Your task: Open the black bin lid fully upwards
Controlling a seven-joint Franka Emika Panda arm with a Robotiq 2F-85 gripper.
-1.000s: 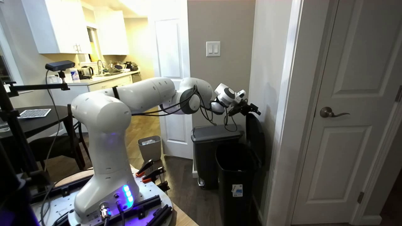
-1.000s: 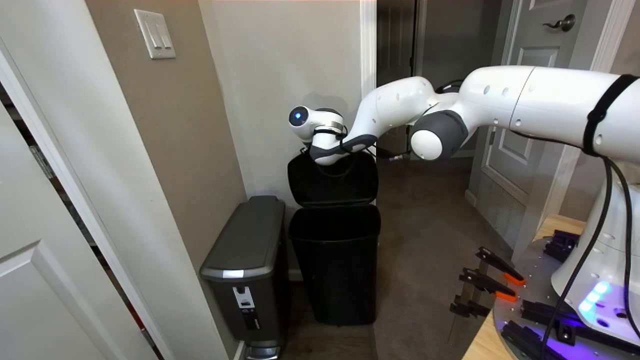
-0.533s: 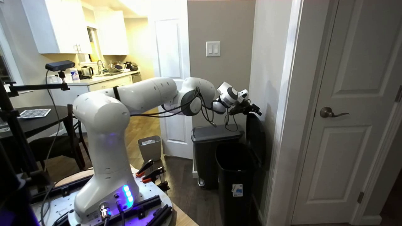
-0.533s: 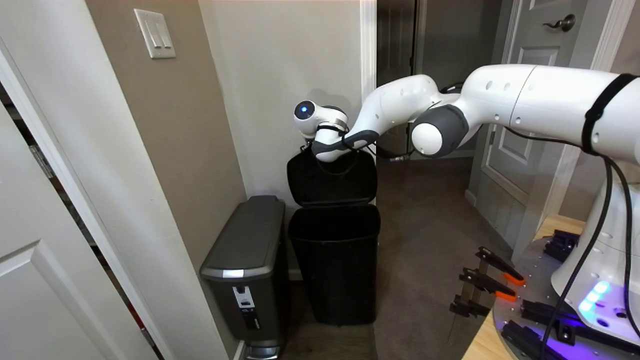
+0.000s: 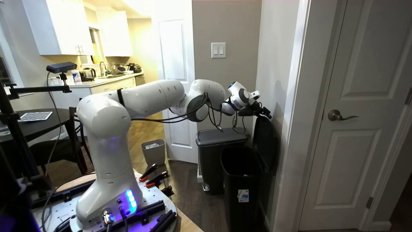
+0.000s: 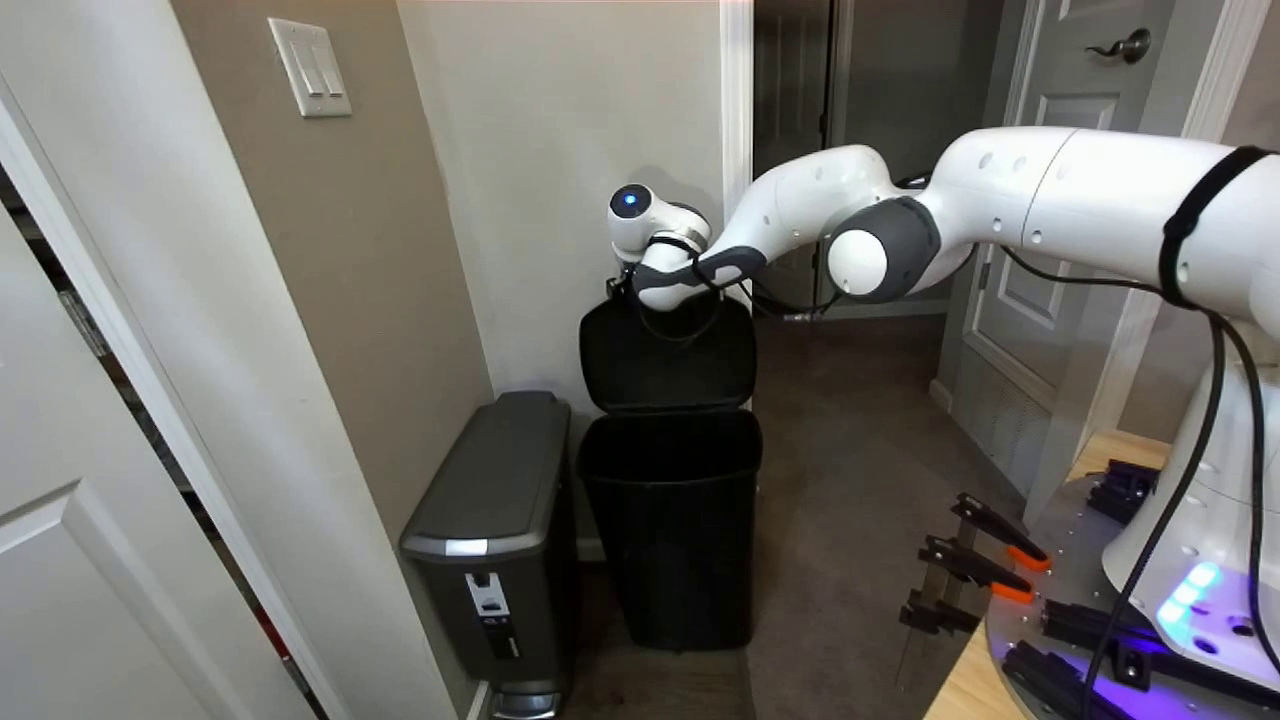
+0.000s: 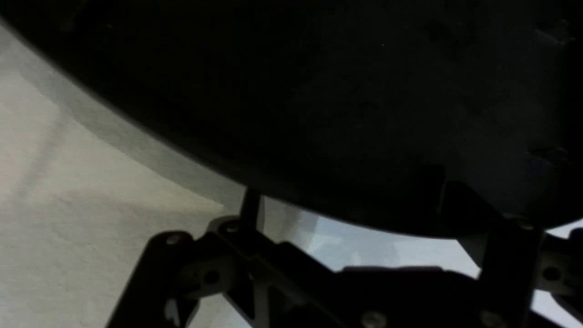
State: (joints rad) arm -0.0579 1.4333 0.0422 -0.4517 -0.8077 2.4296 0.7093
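Find the lid (image 6: 665, 372) raised at the hinge side of the black bin (image 6: 680, 560), standing near upright, perhaps leaning a little back toward the wall (image 5: 276, 58) behind the bin. From this, consider the step as the last push to full opening, probably almost done. Above the bin's hinge side, at the lid's top rim, notice the gripper (image 7: 345, 184) with fingers (image 7: 250, 212) spread apart: apparently one in front of the rim, one behind, with no pinching to be seen. Cannot tell the exact contact.

For a good result, press softly on the lid's inner face, close to the rim for better leverage, and follow the arc around the bin's hinge rather than pushing straight. Near the wall behind the bin, go slowly, so as not to trap the rear finger. Afterwards, lift clear upward from the bin, without hooking the rim and pulling the lid down.

In an exterior view, expect to see little of the gripper, hidden behind the arm (image 6: 815, 195) above the bin. In the wrist view, distinguish black fingers from black lid only with difficulty. Inside the bin, too dark; on its pale label (image 5: 243, 195), too small to read.
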